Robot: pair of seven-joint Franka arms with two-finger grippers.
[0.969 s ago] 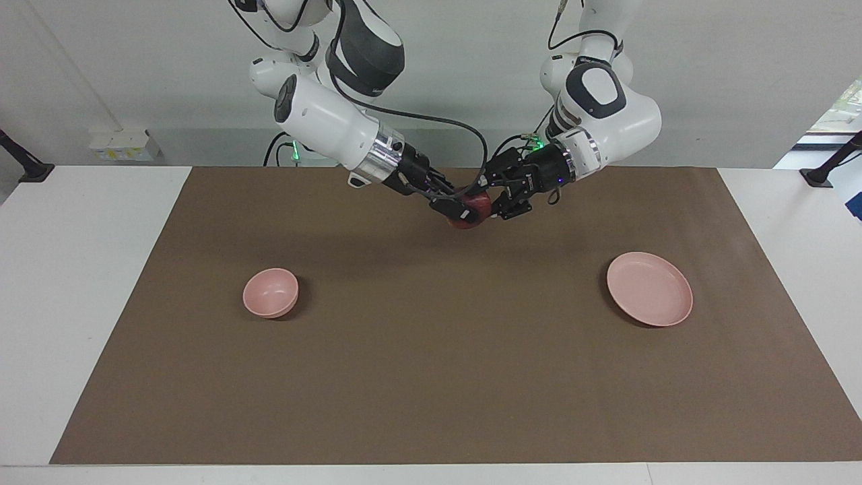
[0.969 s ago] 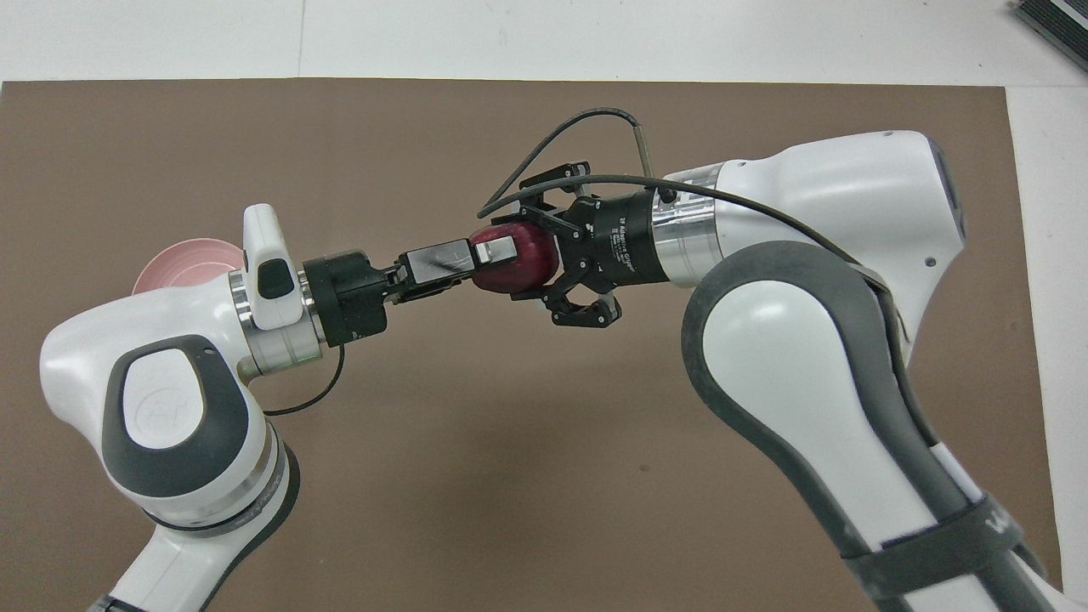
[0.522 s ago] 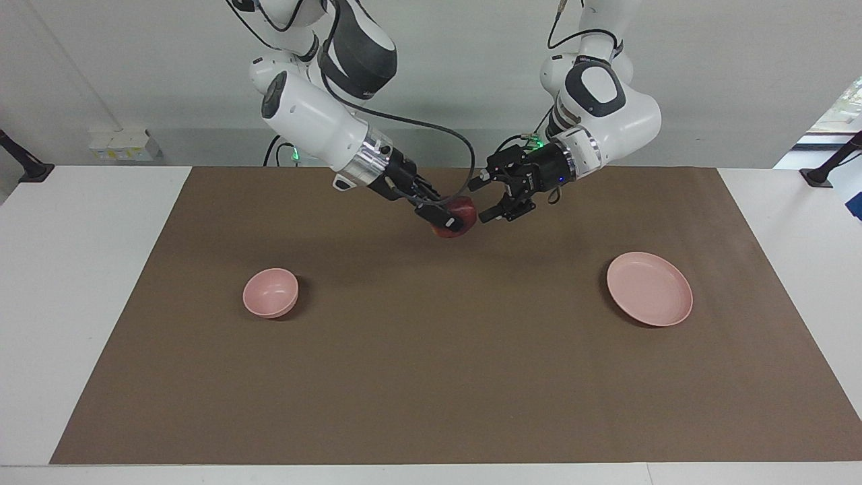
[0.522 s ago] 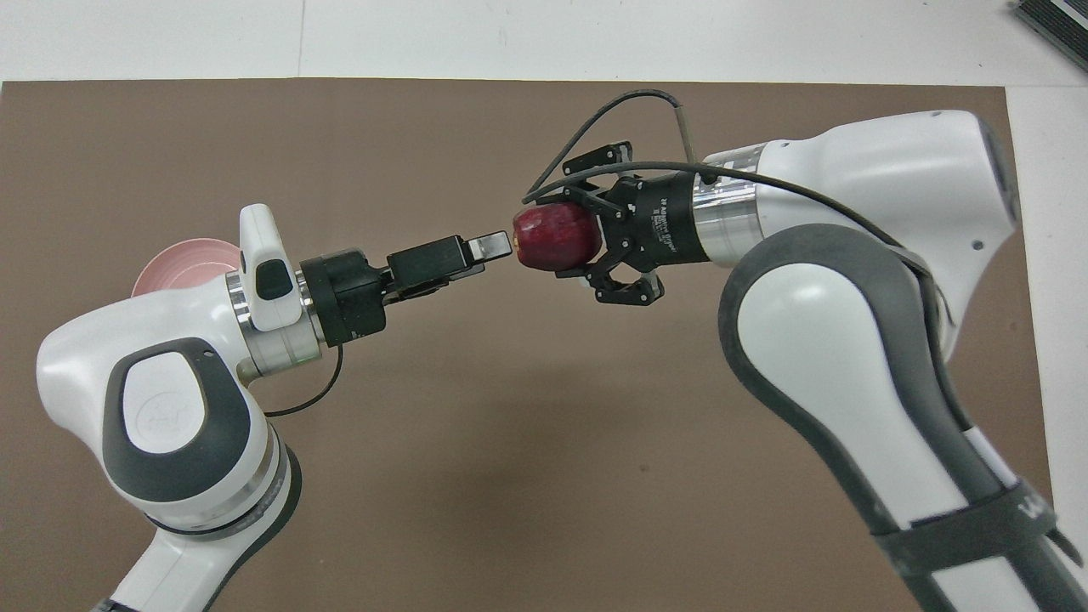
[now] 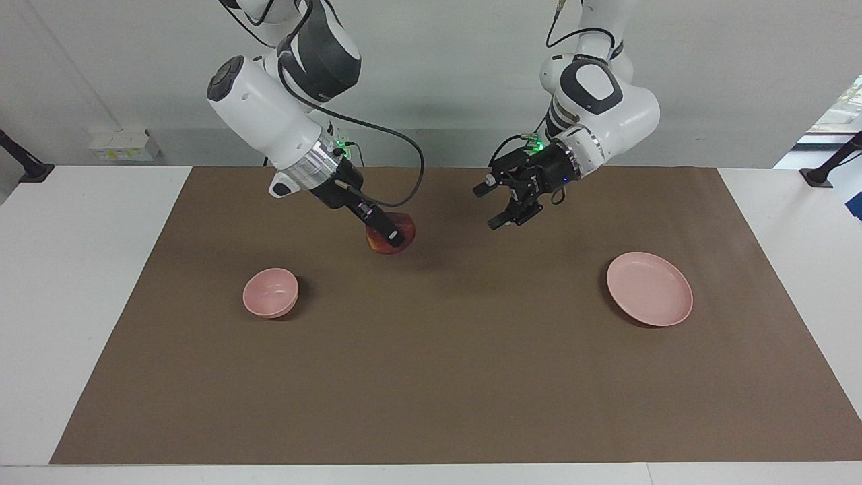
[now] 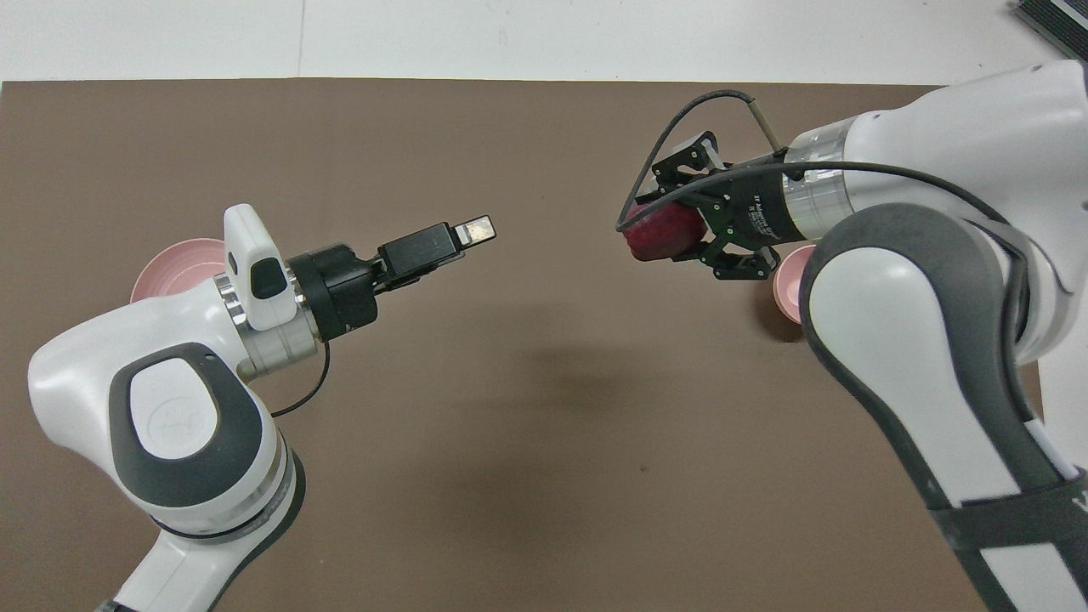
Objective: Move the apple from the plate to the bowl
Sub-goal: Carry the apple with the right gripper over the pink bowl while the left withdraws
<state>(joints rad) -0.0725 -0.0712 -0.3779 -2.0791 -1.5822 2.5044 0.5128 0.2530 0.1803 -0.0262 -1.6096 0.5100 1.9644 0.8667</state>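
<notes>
My right gripper (image 5: 390, 237) is shut on the dark red apple (image 5: 405, 227) and holds it in the air over the brown mat, between the mat's middle and the bowl. In the overhead view the right gripper (image 6: 648, 233) and the apple (image 6: 671, 242) show beside the bowl (image 6: 785, 287), which the right arm partly hides. The small deep pink bowl (image 5: 271, 292) stands empty toward the right arm's end. The flat pink plate (image 5: 649, 288) lies empty toward the left arm's end; the left arm partly hides it in the overhead view (image 6: 174, 268). My left gripper (image 5: 487, 206) is open and empty over the mat's middle (image 6: 473, 230).
The brown mat (image 5: 431, 377) covers most of the white table (image 5: 74, 283). A white socket block (image 5: 121, 145) sits by the wall at the right arm's end. Nothing else stands on the mat.
Both grippers were on the apple a second ago. The left gripper let go and stayed over the middle. The right gripper has carried the apple toward the bowl's end.
</notes>
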